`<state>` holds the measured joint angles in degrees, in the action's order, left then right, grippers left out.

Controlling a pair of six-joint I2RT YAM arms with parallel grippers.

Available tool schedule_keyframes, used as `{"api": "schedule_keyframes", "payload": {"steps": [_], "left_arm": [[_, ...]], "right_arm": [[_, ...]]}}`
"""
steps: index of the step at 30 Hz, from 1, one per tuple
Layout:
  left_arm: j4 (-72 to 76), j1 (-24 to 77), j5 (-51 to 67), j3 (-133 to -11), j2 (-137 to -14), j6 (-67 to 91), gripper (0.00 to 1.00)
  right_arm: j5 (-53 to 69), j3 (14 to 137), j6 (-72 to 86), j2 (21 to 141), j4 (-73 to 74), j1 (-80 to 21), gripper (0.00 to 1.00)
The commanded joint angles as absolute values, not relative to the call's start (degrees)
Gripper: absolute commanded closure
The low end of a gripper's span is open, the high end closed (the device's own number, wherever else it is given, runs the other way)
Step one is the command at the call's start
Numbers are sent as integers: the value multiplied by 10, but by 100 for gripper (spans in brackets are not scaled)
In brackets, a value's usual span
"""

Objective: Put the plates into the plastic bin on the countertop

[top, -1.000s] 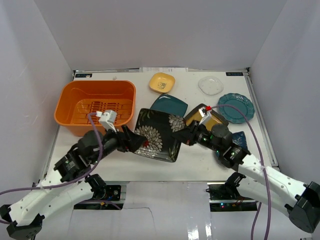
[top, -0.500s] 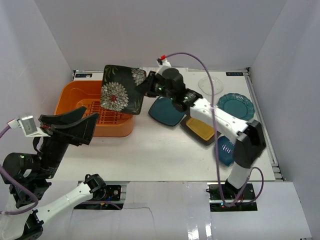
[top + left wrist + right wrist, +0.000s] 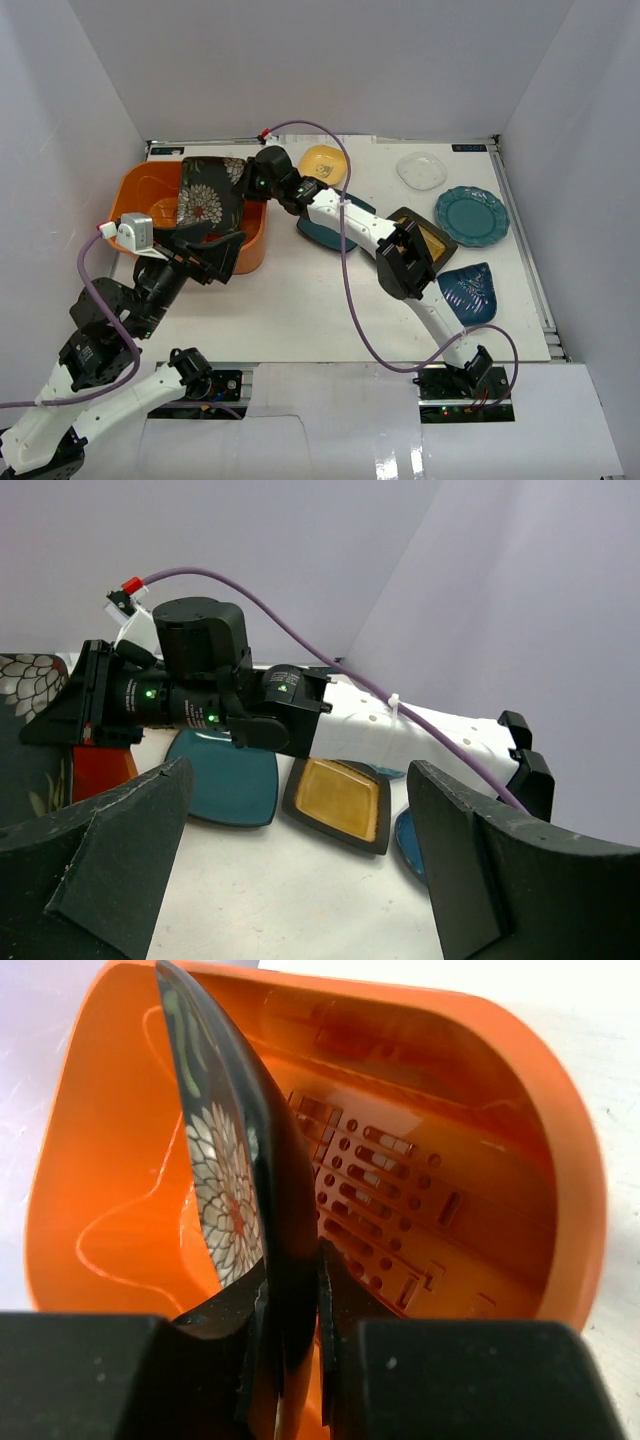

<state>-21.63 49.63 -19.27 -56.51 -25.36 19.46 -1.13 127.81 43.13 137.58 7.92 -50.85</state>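
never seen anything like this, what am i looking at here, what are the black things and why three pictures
These are two robot arms bolted at the near edge of a white table. The wide picture comes from a fixed camera above and behind them. The other two come from a small camera on each wrist, so the black wedges low in those are that arm's own fingers. The right hand pinches a black floral plate by its edge, tilted over an orange plastic bin. The left hand is wide open and holds nothing. Six more dishes lie on the table: a small yellow square, a clear round one, a teal scalloped round one, a teal square, a mustard square with a black rim and a blue one.
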Motion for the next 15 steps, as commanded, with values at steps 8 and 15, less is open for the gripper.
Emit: {"api": "schedule_keyframes", "payload": {"steps": [8, 15], "left_arm": [[-193, 497, -188, -538, -246, 188, 2], [-201, 497, -187, -535, -231, 198, 2]], "right_arm": [[-42, 1338, 438, 1397, -2, -558, 92], [-145, 1206, 366, 1299, 37, -556, 92]]}}
